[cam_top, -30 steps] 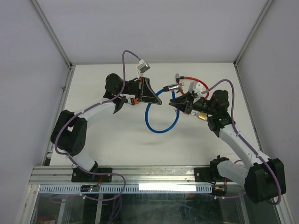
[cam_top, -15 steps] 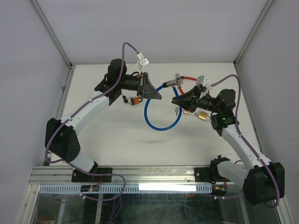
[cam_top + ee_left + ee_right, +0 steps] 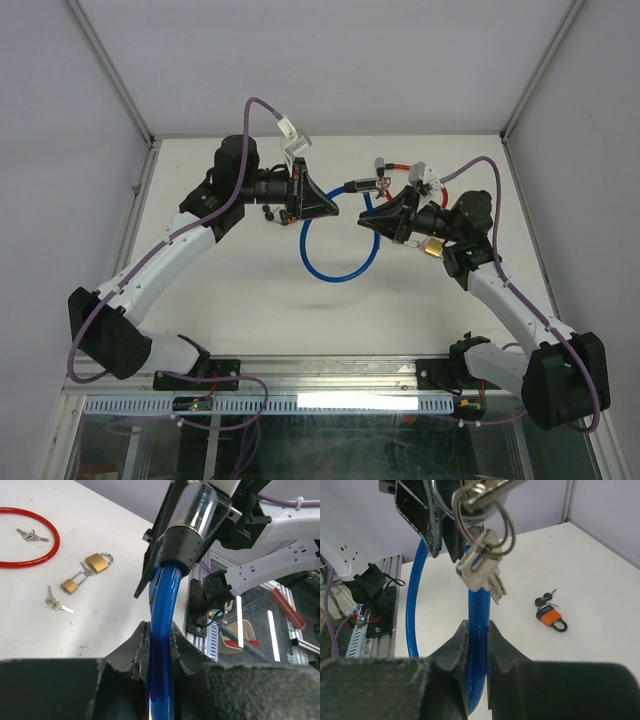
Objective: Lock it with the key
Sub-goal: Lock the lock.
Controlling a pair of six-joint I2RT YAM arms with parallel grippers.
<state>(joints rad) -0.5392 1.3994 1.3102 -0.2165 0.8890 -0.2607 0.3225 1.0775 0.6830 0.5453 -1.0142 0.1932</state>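
A white counter (image 3: 250,290) sits boxed in by pale grey walls (image 3: 330,60), with slim metal posts (image 3: 112,75) rising from its back corners. A metal rail (image 3: 330,370) runs along its near edge, and a bright light strip (image 3: 355,400) glows just below.

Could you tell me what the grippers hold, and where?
Both grip the blue cable lock by its cable: left gripper just below the chrome end, right gripper below the dangling keys.

Obstacle: blue cable loop (image 3: 338,277) across mid worktop (image 3: 250,310).
Near strip passable; red cable (image 3: 398,164), brass padlock (image 3: 432,249) clutter right.
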